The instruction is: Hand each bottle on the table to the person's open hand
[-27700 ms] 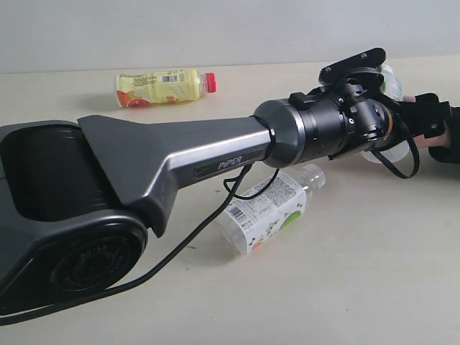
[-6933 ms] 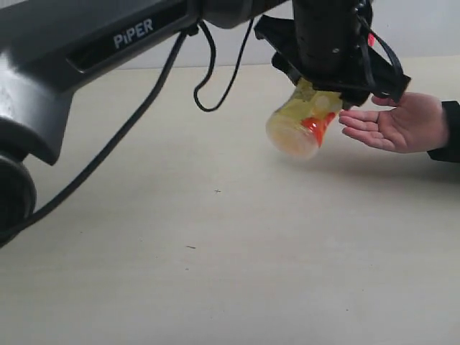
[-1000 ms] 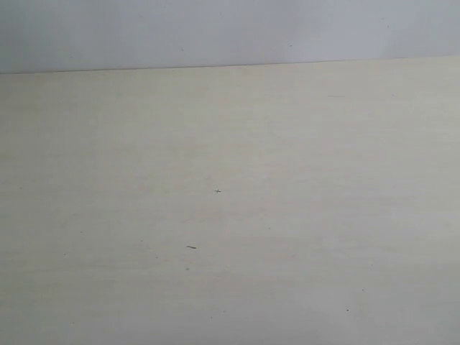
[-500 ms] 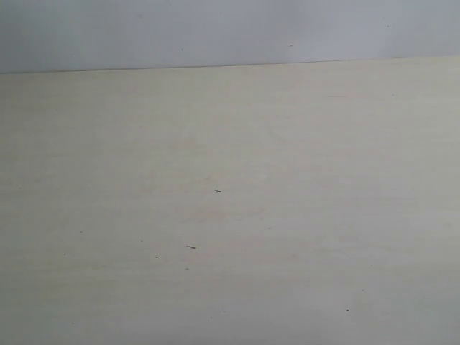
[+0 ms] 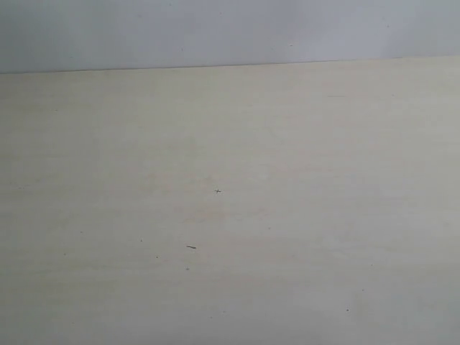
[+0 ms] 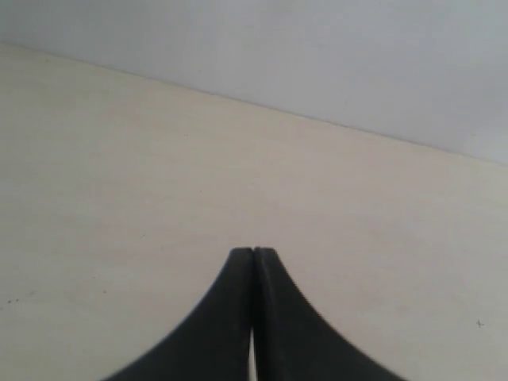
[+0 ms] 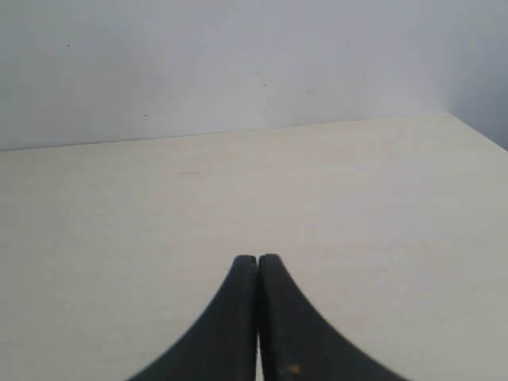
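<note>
No bottle shows in any view, and no hand either. The pale beige table [image 5: 287, 180] fills the exterior view, bare except for a few tiny dark specks; neither arm appears there. In the left wrist view my left gripper [image 6: 253, 252] is shut, its black fingers pressed together with nothing between them, above the table [image 6: 119, 159]. In the right wrist view my right gripper [image 7: 258, 259] is shut the same way, holding nothing, over the table [image 7: 357, 182].
A plain grey-white wall [image 5: 230, 32] rises behind the table's far edge. The right wrist view shows the table's corner [image 7: 449, 116] at the far side.
Nothing differs in the exterior view over the last second. In the older frames an arm held bottles toward a hand at the right; arm, hand and bottles are now gone from the exterior view.
</note>
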You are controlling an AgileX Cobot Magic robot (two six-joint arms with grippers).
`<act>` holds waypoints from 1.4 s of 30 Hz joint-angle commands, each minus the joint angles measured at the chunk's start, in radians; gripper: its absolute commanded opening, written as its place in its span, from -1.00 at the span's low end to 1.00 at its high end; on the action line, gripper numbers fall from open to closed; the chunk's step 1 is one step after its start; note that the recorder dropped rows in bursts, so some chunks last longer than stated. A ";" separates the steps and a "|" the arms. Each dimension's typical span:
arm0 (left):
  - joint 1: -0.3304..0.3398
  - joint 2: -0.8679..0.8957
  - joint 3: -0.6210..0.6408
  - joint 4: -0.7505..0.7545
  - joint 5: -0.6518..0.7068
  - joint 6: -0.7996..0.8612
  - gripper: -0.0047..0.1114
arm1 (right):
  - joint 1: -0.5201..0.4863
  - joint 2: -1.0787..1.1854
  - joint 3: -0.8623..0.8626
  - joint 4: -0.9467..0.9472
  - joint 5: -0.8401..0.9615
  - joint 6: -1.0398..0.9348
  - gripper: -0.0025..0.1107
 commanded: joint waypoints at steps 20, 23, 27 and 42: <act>0.032 -0.257 0.042 0.010 0.216 0.003 -0.92 | 0.003 -0.005 0.005 -0.001 -0.007 -0.001 -0.96; 0.032 -0.257 0.042 0.010 0.216 0.003 -0.92 | 0.003 -0.005 0.005 -0.001 -0.007 -0.001 -0.96; 0.032 -0.257 0.042 0.010 0.218 0.003 -0.92 | 0.003 -0.005 0.005 -0.001 -0.007 -0.001 -0.96; 0.032 -0.257 0.042 0.010 0.218 0.003 -0.92 | 0.003 -0.005 0.005 -0.001 -0.007 -0.001 -0.96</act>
